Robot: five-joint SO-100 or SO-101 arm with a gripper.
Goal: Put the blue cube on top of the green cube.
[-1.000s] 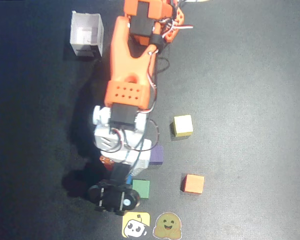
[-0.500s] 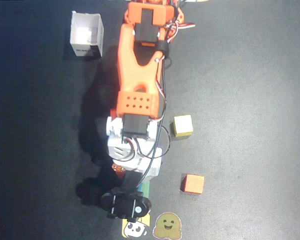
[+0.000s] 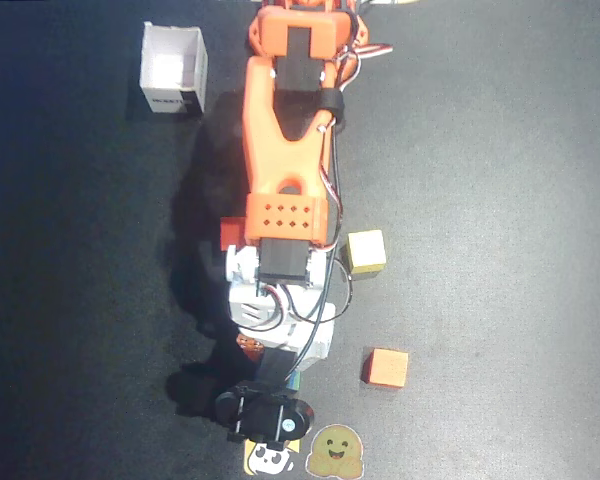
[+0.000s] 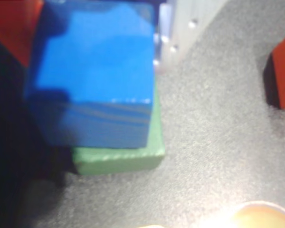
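Note:
In the wrist view the blue cube fills the upper left, held between an orange-red finger on its left and a white finger on its right. My gripper is shut on it. The green cube lies directly under the blue one, with only its near and right edges showing. The blue cube sits slightly off-centre over it, and I cannot tell whether the two touch. In the overhead view the arm covers both cubes, apart from a thin coloured sliver.
A yellow cube and an orange cube lie right of the arm; the orange cube also shows in the wrist view. A white open box stands at top left. Two stickers lie near the bottom edge.
The arm has swung to the right in the overhead view, and its end has moved down the picture. It now covers the green cube and the purple cube that showed a second ago.

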